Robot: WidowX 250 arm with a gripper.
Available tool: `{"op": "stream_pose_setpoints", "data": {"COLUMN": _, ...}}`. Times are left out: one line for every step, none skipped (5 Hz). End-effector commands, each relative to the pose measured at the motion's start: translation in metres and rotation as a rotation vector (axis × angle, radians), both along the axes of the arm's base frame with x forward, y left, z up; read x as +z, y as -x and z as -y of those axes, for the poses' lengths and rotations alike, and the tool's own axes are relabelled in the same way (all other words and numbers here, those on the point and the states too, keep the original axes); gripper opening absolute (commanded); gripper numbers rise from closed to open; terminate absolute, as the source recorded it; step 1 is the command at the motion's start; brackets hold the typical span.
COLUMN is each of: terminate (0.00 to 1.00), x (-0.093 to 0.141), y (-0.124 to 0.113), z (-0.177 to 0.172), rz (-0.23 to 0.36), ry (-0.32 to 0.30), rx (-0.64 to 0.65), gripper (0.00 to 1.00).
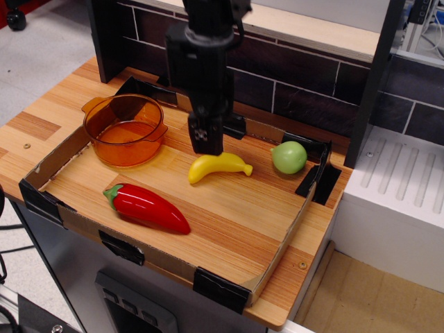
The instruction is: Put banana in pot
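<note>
- Gripper (207, 147): black, hanging from a dark arm at the centre rear; its tip sits just above the left half of the banana. Whether its fingers are apart or together cannot be told from this angle; nothing is seen held.
- Banana (218, 166): small, glossy yellow, curved; lying flat on the bench, mid-tray, between the pot and the green fruit, outside the pot.
- Pot (125, 130): round, translucent orange, two flat side handles; upright in the rear-left part of the tray, with nothing visible inside.
- Red pepper (147, 207): glossy, green stem pointing left; lying in front of the pot, near the tray's front edge.
- Green fruit (288, 157): round, at the right rear of the tray, near the banana's right tip.
- Tray (277, 250): low cardboard walls with black corner clips, set on the wooden bench (31, 128).
</note>
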State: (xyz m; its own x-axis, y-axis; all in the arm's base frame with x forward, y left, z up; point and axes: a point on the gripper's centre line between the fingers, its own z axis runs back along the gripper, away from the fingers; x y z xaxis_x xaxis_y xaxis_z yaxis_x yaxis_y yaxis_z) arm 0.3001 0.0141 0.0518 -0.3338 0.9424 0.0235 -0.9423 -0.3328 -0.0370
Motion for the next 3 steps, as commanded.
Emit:
{"op": "stream_pose_setpoints", "data": {"terminate": 0.00, "x": -0.018, "y": -0.011, "z": -0.014, "rz": -0.009, "ry": -0.070, "rx": 0.002, "gripper": 1.00}}
{"op": "stream_pose_setpoints", "data": {"terminate": 0.00, "x": -0.031, "y": -0.008, "z": -0.014, "rz": -0.029, "ry": -0.104, "rx": -0.034, "gripper": 1.00}}
{"op": "stream_pose_setpoints", "data": {"terminate": 0.00, "x": -0.039, "y": -0.001, "z": -0.011, "rz": -0.012, "ry": -0.130, "rx": -0.078, "gripper": 0.00}}
